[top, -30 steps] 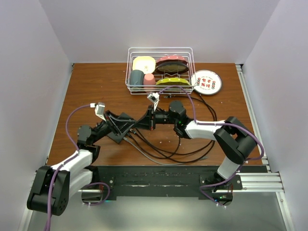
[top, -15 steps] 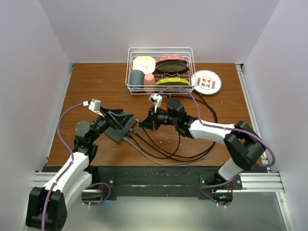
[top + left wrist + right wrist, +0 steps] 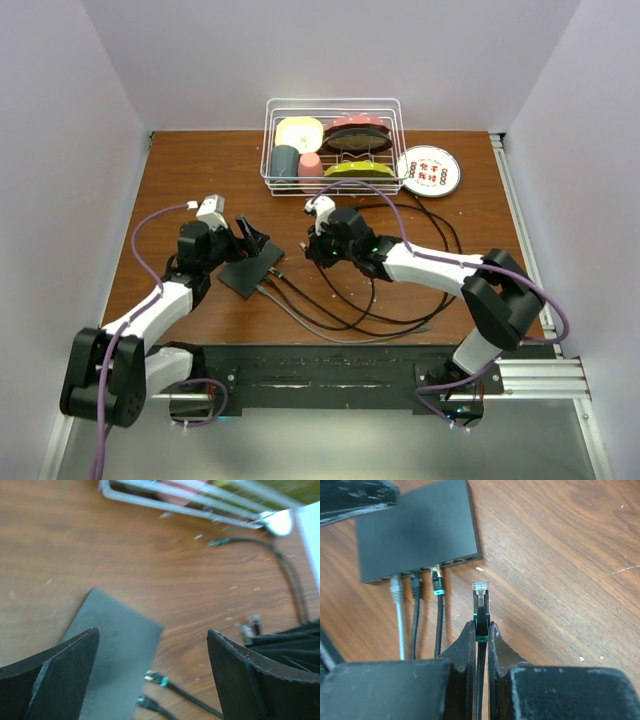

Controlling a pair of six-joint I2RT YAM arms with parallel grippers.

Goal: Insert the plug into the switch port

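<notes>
Right wrist shows right gripper [image 3: 480, 626], reached forward, pinching the plug [image 3: 480, 594] near the switch [image 3: 417, 532].

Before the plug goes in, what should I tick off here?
1. Plug gripped by right end effector: ok.
2. Free port on switch: ok, right of three cables.
3. Plug lined up with that port: not ok, it points at the switch's corner.
4. Path from plug to port clear: ok.
5. Switch steadied: not ok, left end effector open, not gripping it.
</notes>
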